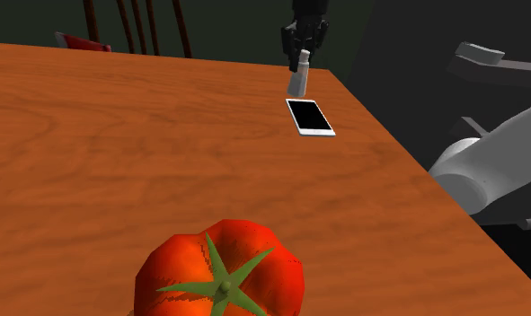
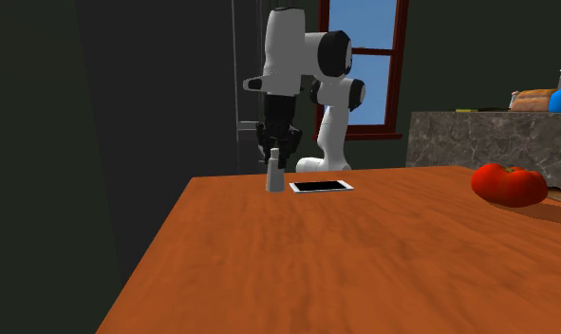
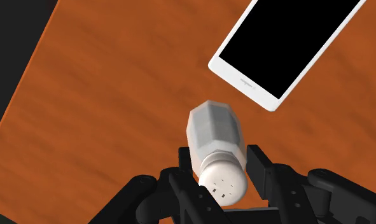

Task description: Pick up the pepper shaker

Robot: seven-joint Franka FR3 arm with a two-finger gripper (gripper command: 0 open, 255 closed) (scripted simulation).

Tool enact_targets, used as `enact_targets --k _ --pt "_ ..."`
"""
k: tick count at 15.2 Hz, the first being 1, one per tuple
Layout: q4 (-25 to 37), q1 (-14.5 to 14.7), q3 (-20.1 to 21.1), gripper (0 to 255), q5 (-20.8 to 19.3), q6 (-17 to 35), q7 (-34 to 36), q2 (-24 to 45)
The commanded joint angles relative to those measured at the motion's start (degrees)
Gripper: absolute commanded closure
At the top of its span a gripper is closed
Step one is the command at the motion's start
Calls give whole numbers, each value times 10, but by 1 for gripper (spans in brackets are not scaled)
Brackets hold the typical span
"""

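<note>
The pepper shaker [image 3: 215, 130], judged light, rigid and smooth-sided, is clasped just below its cap by the closed end effector [image 3: 221, 160], beside a phone [image 3: 285, 48] at the surface [image 3: 116, 95].

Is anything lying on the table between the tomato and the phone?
No. In the shoulder view, only bare wooden table separates the tomato from the phone.

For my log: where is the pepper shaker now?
Shoulder view: the pepper shaker is near the table's far edge, just beyond the phone, in the gripper.
</note>
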Motion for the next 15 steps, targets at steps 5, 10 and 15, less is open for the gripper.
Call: enact_targets --k 5,10,15 --pt "0 0 0 255 0 0 0 1" --pt "48 -2 0 255 -3 -38 -1 12" --pt "101 -3 1 255 -6 -77 -1 25"
